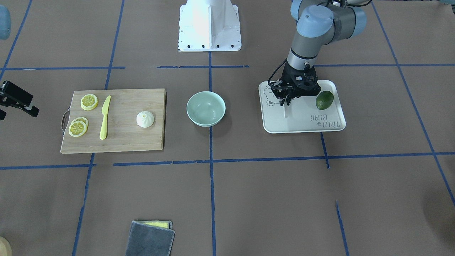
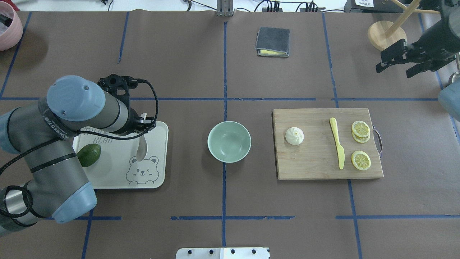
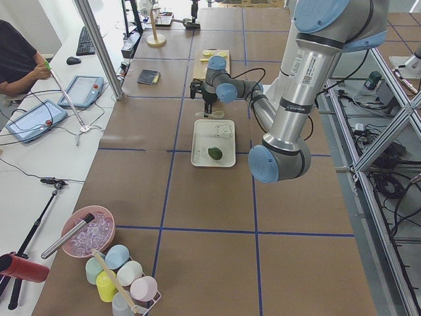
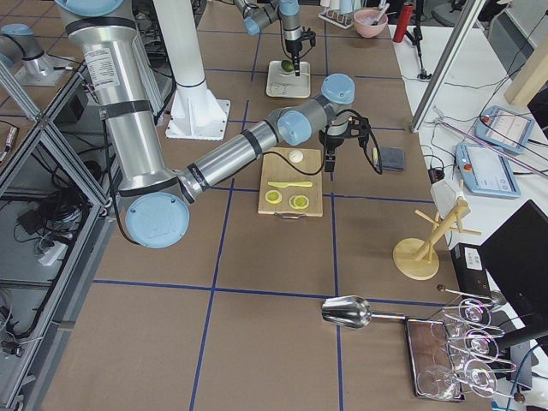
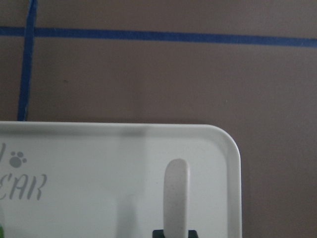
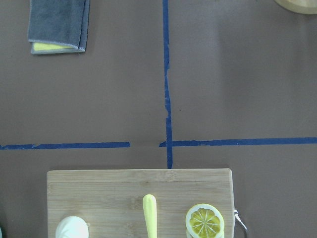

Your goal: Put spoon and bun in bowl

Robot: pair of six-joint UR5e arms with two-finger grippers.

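I see the left hand (image 1: 285, 102) over the white bear-printed tray (image 2: 158, 172), its fingers together and clamped on the handle of the off-white spoon (image 2: 140, 150). The scoop points toward the tray's bear drawing. I cannot tell whether the spoon is clear of the tray floor. I judge the spoon to be light, rigid and glossy, so it could swivel in a narrow pinch. The thick handle is the right place to hold it. A dark green fruit (image 2: 88, 155) lies on the same tray, apart from the spoon. The mint-green bowl (image 2: 229, 144) sits empty at the middle of the desk, with nothing between it and the tray. The bun (image 2: 294, 136) rests on the wooden cutting board (image 2: 312, 162) on the bowl's other side. It looks soft and squashable, best taken gently across its dome. A yellow knife (image 2: 337, 147) and lemon slices (image 2: 360, 160) lie beyond it, well apart. The right hand (image 2: 393, 70) hangs past the board, fingers apart and empty.
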